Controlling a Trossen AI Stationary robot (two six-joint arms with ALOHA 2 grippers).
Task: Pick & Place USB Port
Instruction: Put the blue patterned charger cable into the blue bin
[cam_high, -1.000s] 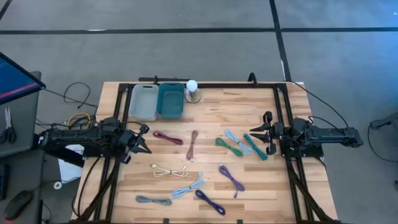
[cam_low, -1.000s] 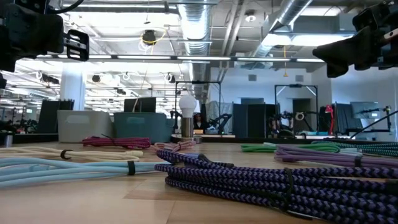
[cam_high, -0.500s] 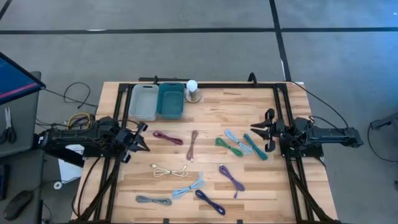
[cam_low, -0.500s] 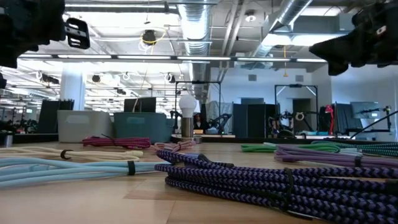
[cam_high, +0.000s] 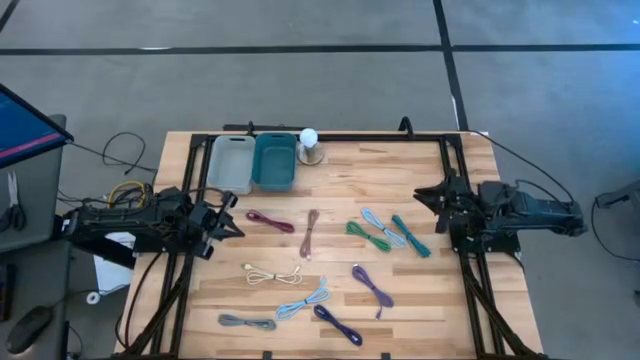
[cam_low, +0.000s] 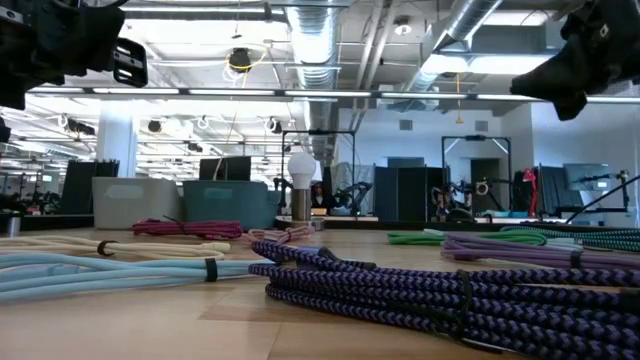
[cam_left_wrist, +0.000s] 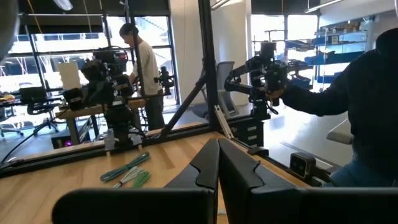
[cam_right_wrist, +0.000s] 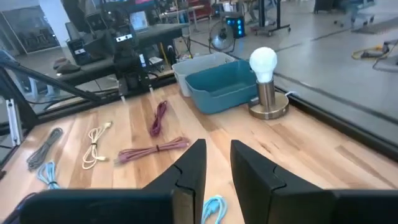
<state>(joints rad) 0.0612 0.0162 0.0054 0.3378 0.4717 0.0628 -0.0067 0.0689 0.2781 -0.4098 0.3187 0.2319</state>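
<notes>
Since a second ago the right gripper has swung round: it was pointing across the table at the green cables, now it's angled toward the far side, looking at the bins. Left gripper barely shifted, parked over the left side of the table, fingers pressed together with nothing in them. Right fingers stand a little apart, nothing between them either.

So progress-wise, my read is basically zero. Every cable is lying loose on the wood and nothing has been picked.

Going near to far:
- dark purple cable and grey cable at the near edge
- light blue cable just past those
- purple cable and the cream cable in the middle band
- then the maroon cable, pink cable, green cable, pale blue cable and teal cable in a rough row between the two arms

Far left corner has the two containers side by side, touching: a grey bin and a teal bin. Both look empty from above and from the right wrist view. Right beside the teal one is a little bulb lamp on a round base.

What's left: all of it, grab a cable and drop it in a bin, presumably one after another.
</notes>
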